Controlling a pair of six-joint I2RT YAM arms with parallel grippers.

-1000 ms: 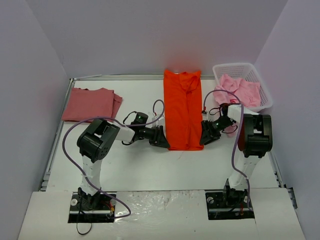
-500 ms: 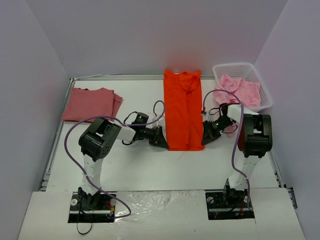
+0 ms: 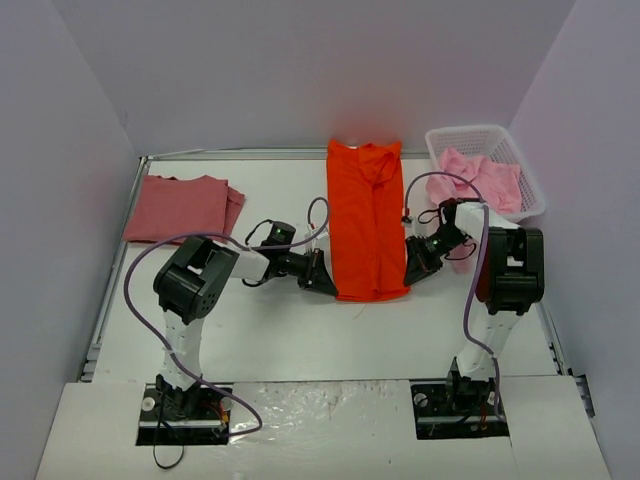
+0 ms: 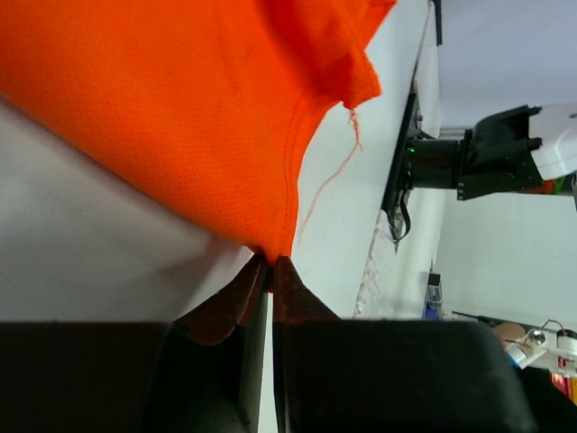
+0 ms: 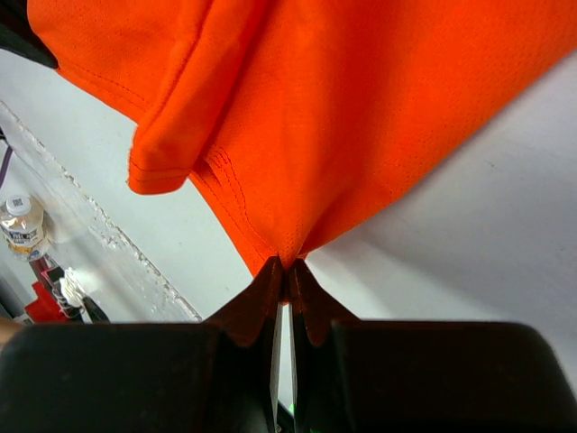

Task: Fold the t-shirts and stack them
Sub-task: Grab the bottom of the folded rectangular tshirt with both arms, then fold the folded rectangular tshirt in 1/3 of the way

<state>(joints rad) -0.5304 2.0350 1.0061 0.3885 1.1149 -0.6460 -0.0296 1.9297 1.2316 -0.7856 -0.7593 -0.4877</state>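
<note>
1. Rose shirt (image 3: 183, 207): lies folded flat at far-left of table (image 3: 280, 330), well apart from both arms.
2. Left gripper (image 3: 326, 284): sits low on table, fingers closed, pinching near-left hem corner of orange shirt (image 3: 367, 215).
3. Orange shirt: lies mid-table as a long narrow strip, sides folded in, collar at far end, hem at near end between the two grippers.
4. Right gripper (image 3: 411, 279): sits low at near-right hem corner, fingers closed, pinching the cloth.
5. Pink shirts (image 3: 480, 180): sit crumpled in basket (image 3: 520, 165) at far-right corner, one spilling over near rim.
</note>
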